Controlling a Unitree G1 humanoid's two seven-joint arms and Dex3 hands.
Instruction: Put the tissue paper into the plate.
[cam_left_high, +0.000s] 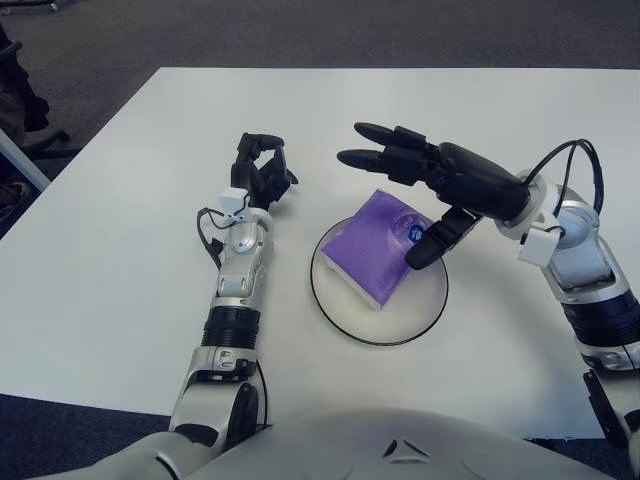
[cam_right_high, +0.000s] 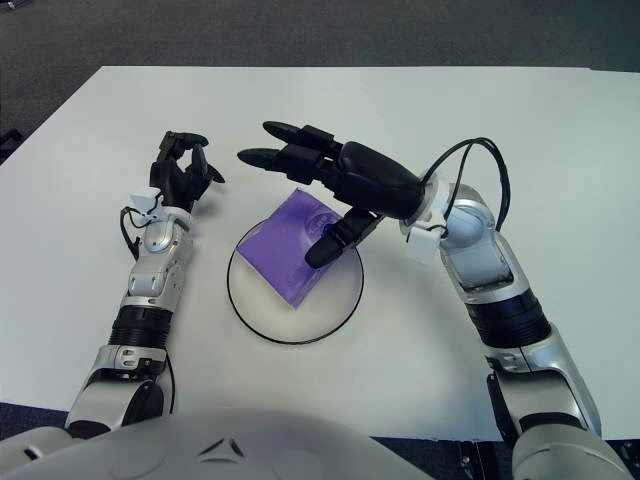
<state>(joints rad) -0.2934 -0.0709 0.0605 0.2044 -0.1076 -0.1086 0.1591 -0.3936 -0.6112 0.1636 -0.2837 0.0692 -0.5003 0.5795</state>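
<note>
1 tissue pack (cam_left_high: 378, 245), 1 plate (cam_left_high: 425, 312), 1 table (cam_left_high: 120, 250), 2 robot hands: left hand (cam_left_high: 262, 170) & right hand (cam_left_high: 420, 185).

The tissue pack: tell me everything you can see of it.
The tissue pack is a flat, purple, soft-looking packet, glossy like plastic wrap, with a small blue-and-white mark near its right corner. It lies turned like a diamond inside the plate, its upper corner reaching over the rim. The right hand hovers above it, fingers spread, thumb tip over its right edge; contact cannot be told.
</note>
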